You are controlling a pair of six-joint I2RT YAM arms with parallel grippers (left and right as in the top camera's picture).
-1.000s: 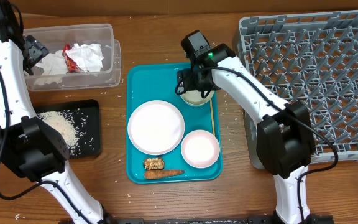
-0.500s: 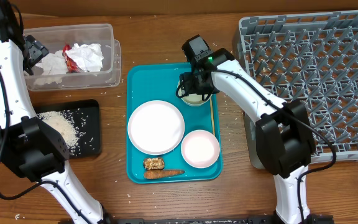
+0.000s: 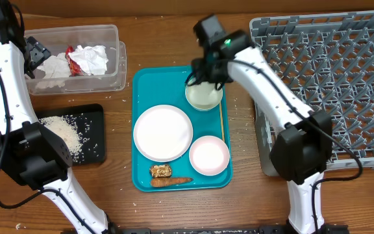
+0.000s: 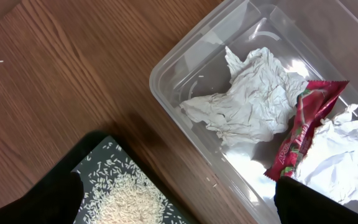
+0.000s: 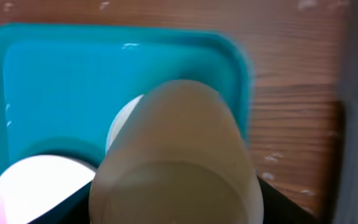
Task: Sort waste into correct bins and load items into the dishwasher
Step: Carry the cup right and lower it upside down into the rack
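Right end effector (image 3: 206, 70) clamped on the small cup (image 5: 173, 155), above far right corner of teal tray (image 3: 148, 84); dish rack (image 3: 330, 78) lies straight to its right, right arm nearer; left end effector (image 3: 36, 55) wide, empty, over clear tub (image 3: 112, 81).

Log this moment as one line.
right gripper: shut on small cup, above teal tray | left gripper: open, over clear tub | plate, two bowls: on tray | dish rack: no dishes

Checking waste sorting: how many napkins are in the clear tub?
2. One napkin lies left of the red wrapper, the other napkin right of it; more may hide underneath.
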